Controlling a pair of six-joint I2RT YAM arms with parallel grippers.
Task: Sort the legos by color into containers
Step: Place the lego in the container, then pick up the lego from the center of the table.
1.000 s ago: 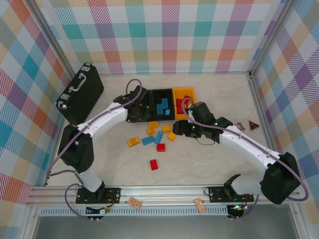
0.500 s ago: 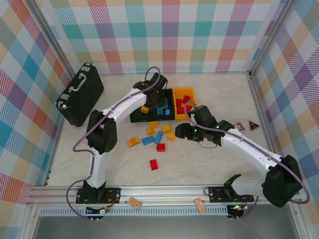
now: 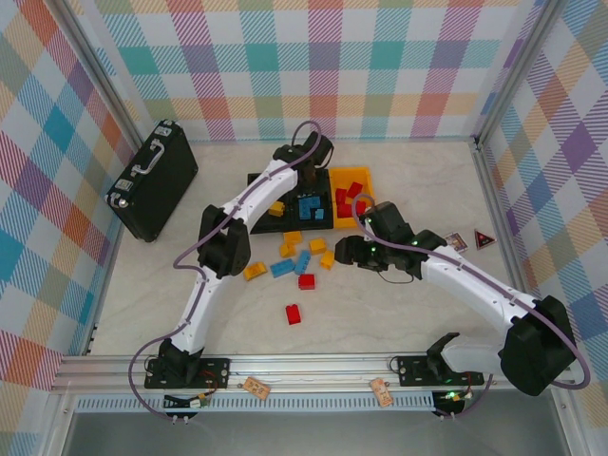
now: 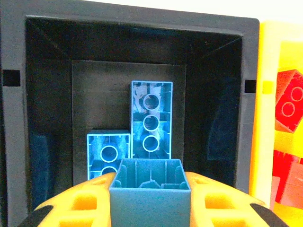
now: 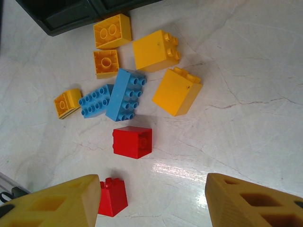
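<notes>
Black and fitted with a handle, a briefcase (image 3: pixel 152 180) lies at the far left of the table (image 3: pixel 408 323), well apart from the task's things. To its right, three containers stand side by side at the back. The leftmost, a black bin (image 3: pixel 261 224), holds one yellow brick (image 3: pixel 276 208). The left end effector (image 4: pixel 150 183) hangs over the middle black bin (image 4: pixel 12 142), and its yellow-orange fingers (image 4: pixel 80 205) are clenched on a blue brick (image 4: pixel 150 201) held hollow side up above the opening. On that bin's floor two more blue bricks lie touching, a long one (image 4: pixel 151 125) and a shorter one (image 4: pixel 109 151) on its left. The yellow-orange bin (image 3: pixel 353 177) adjoins on the right and holds several red bricks (image 3: pixel 344 199). In front of the containers the unsorted legos lie loose on the table. They include five yellow bricks, among them a pair nearest the bins (image 5: pixel 112 30) and a tilted one (image 5: pixel 176 91). Two blue bricks (image 5: pixel 125 94) lie against each other, and nearer the arms lie one red brick (image 5: pixel 132 142) and a second red brick (image 5: pixel 112 196). The right end effector (image 5: pixel 152 201) hovers over this group with its jaws spread and nothing between them. Farther right lie a dark card (image 3: pixel 458 241) and a triangular red-and-black card (image 3: pixel 484 237).
</notes>
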